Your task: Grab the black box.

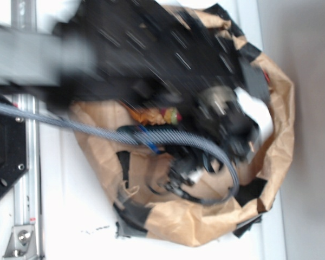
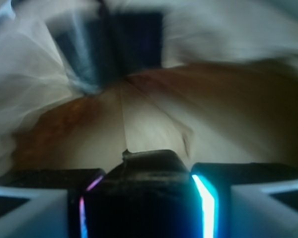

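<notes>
White desk (image 1: 70,216), grey wall along right edge; torn brown paper bag (image 1: 195,216) lies open. Glossy black box (image 2: 146,198) clamped between fingers (image 2: 208,198), rim glinting, blurred.

Setting: a robot test bench, lab-type. A white tabletop (image 1: 70,216) carries a metal rail (image 1: 27,179) with bolts along its left edge and a black plate with screws (image 1: 2,157) beside it. A crumpled brown paper bag (image 1: 206,216), patched with black tape, lies open as a work bin. A braided cable (image 1: 97,130) crosses it. No household furnishings visible. Both views are blurred.
</notes>
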Action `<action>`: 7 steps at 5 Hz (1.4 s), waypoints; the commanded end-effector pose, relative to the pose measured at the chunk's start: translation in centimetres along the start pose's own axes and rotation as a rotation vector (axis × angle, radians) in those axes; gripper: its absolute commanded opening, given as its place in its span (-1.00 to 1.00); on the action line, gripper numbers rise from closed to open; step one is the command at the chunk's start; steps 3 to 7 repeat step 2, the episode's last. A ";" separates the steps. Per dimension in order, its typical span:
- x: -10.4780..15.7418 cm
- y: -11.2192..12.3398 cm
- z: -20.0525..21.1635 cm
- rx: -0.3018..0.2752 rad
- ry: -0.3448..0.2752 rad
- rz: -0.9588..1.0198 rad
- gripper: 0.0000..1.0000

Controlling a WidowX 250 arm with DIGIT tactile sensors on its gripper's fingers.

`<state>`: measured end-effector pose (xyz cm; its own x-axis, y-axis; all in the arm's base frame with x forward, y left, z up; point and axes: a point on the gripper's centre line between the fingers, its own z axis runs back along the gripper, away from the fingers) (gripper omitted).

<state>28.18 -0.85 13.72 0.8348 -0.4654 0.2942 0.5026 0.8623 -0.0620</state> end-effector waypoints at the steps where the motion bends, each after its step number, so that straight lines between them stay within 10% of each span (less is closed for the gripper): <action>1: -0.8 -1.6 8.8 0.058 0.086 0.363 -1.00; 7: -0.6 -1.5 9.0 0.103 0.117 0.456 -1.00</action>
